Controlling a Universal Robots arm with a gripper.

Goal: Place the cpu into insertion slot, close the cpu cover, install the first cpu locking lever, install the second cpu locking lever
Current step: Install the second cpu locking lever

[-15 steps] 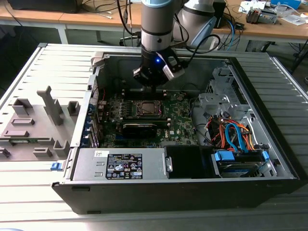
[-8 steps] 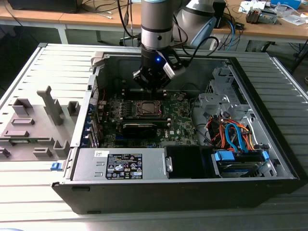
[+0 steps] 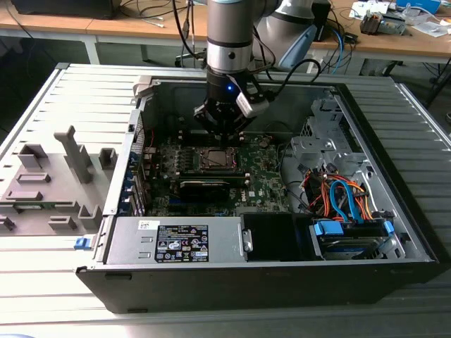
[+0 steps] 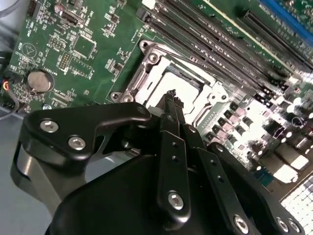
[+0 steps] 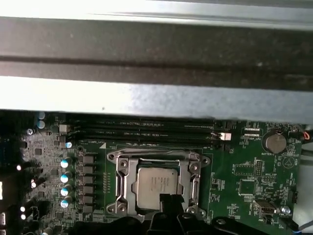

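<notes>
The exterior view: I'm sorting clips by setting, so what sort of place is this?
Probably a robotics lab or workshop. An open computer case lies on a grey slatted table, the arm's gripper hangs over its green circuit board, and wooden benches with cables stand behind.

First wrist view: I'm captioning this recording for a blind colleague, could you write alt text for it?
A small flat square silvery-grey cpu sits in the metal-rimmed insertion slot of a green circuit board, with the thin silvery metal cpu cover framing it. The black gripper pokes in at the cpu's near edge. Long black memory slots and a grey metal case wall lie beyond.
</notes>
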